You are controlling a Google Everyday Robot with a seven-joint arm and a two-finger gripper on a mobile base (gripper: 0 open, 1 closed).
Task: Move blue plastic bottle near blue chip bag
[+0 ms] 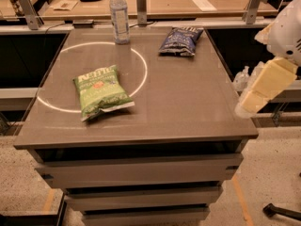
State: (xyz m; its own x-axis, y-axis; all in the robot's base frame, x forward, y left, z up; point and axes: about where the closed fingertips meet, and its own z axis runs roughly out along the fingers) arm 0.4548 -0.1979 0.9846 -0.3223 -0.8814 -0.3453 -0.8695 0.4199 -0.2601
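Tall clear blue plastic bottle (119,15) upright just left of centre at back of grey table (188,107), crinkly navy-blue chip bag (180,40) far right, well apart, pale gripper (247,106) beyond right edge, open or closed cannot tell.

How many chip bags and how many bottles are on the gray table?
Chip bags: 2 (green Kettle chip bag, blue chip bag)
Bottles: 1 (blue plastic bottle)
Total: 3
The robot's hand hangs beside the table, at its right edge.

The white, rounded robot arm (288,29) is occupying the upper right edge of the view. Its cream-coloured, blocky gripper (254,98) is slanting downward and leftward beneath it, hanging in free air.
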